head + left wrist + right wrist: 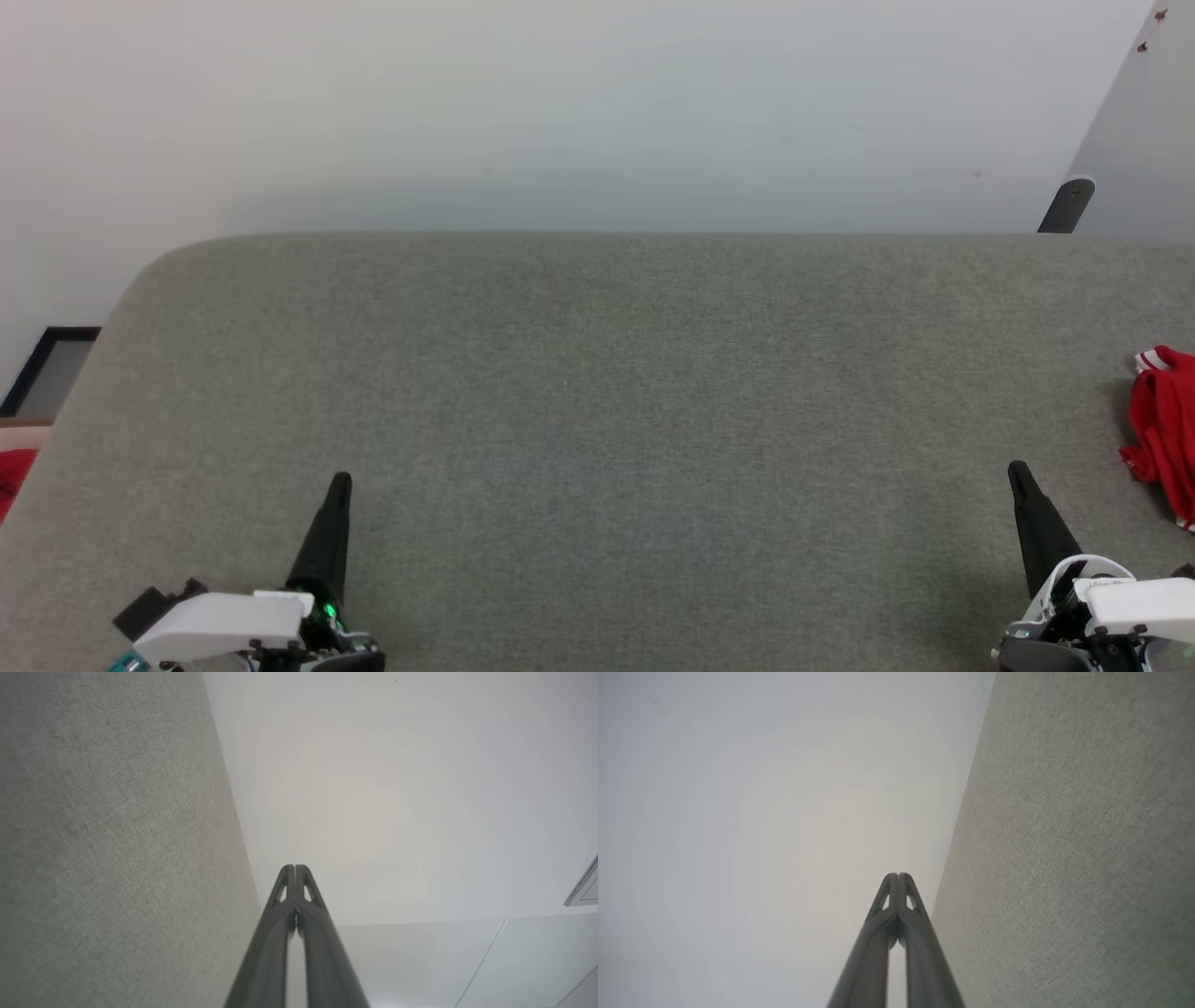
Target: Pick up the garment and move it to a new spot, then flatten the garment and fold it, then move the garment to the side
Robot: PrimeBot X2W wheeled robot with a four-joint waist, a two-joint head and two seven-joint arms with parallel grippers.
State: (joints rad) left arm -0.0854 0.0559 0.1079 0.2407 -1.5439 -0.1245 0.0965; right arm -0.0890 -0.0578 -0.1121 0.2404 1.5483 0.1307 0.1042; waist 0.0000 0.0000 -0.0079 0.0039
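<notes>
Rounded grey woven-fabric bench (597,373) against a plain white wall (560,112).
My left claw (340,480) and right claw (1018,469) hover fingers pressed together; the crumpled red jersey garment (1165,429) lies at the bench's right edge.

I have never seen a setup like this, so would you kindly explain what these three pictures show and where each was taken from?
The machine is a two-armed wheeled robot. The wide picture comes from a camera on its head, looking down at a grey fabric surface. The two dark spikes at the bottom are its left gripper and right gripper, each a pair of long fingers pressed shut, holding nothing. The other two come from wrist cameras, each looking along its own shut fingers, past the surface, to a pale wall. At the surface's far right lies the garment, crumpled red cloth with striped trim, cut off by the picture's edge; neither gripper touches it.
</notes>
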